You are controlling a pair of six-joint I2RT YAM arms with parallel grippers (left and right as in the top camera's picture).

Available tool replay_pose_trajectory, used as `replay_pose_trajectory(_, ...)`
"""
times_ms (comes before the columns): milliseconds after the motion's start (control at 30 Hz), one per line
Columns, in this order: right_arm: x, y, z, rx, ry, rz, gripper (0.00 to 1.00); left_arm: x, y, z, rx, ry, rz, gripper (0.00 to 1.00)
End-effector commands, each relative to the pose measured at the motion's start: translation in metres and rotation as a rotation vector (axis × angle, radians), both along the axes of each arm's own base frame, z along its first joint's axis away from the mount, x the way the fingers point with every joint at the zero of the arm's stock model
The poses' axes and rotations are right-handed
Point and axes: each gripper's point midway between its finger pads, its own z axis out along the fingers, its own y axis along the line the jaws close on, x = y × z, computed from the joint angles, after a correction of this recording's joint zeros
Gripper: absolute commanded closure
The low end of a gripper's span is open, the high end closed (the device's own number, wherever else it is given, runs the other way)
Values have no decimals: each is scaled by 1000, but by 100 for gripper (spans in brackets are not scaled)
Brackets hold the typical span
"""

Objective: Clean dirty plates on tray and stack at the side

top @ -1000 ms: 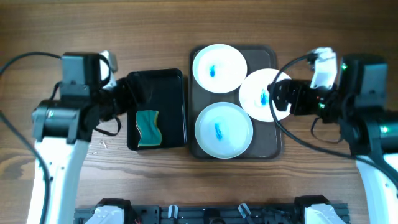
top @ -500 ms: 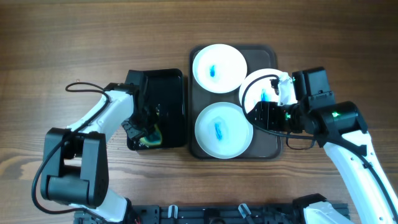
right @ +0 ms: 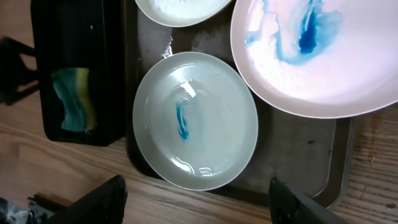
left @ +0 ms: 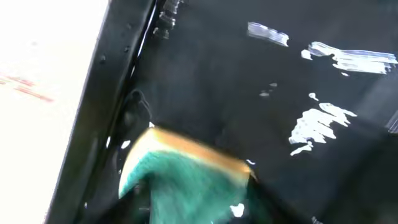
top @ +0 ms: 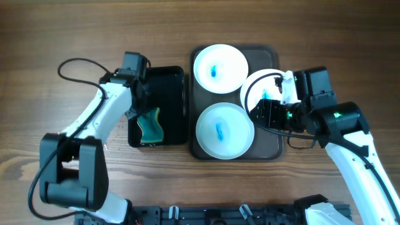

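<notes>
The left hand [top: 141, 107] is down in the small black tray [top: 172, 81] beside the green sponge [top: 150, 125], likely to fetch it for wiping; I cannot tell if it grips. The right hand [right: 198, 186] hangs open over the three blue-smeared plates [top: 219, 67] on the big tray [top: 262, 57], maybe to steady one.

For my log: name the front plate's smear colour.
Blue smear on the front plate; clearest in the right wrist view.
</notes>
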Motion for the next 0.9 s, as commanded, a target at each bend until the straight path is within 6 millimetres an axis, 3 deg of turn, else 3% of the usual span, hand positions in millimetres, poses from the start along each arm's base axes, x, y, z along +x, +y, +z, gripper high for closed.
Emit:
replay_pose_trajectory(0, 1, -2, -3, -7, 14, -30, 26, -19, 7, -37, 45, 83, -2, 82)
replay_pose_trajectory(33, 1, -2, -3, -7, 14, -29, 26, -19, 7, -38, 45, 81, -2, 96)
replay_pose_trajectory(167, 1, -2, -3, -5, 17, -36, 26, 3, 4, -16, 44, 10, -62, 96)
replay_pose_trajectory(233, 0, -2, -3, -5, 17, -36, 25, 17, 2, 8, 41, -33, -76, 79)
replay_pose_trajectory(333, -1, -2, -4, -5, 25, -40, 25, 22, -3, 40, 18, -40, -80, 55)
replay_pose_trajectory(400, -6, -3, -6, -5, 55, -59, 21, 10, -8, 50, -16, 4, -88, 51)
replay_pose_trajectory(500, -13, -14, -16, -56, 114, -115, 19, -12, -4, 40, -2, 99, -87, 51)
replay_pose_trajectory(667, -24, -9, -40, -59, 176, -27, 13, -25, 2, -10, 23, 134, -81, 63)
replay_pose_trajectory(700, -34, -10, -61, -64, 239, -25, 13, -32, -3, -30, -6, 147, -85, 65)
replay_pose_trajectory(767, -35, -9, -75, -63, 253, -24, 13, -31, -4, -34, -12, 145, -86, 68)
replay_pose_trajectory(833, -32, -8, -87, -62, 259, -24, 13, -22, -5, -33, -16, 107, -90, 90)
replay_pose_trajectory(867, -30, -8, -91, -63, 264, -23, 13, -17, -6, -32, -18, 90, -90, 96)
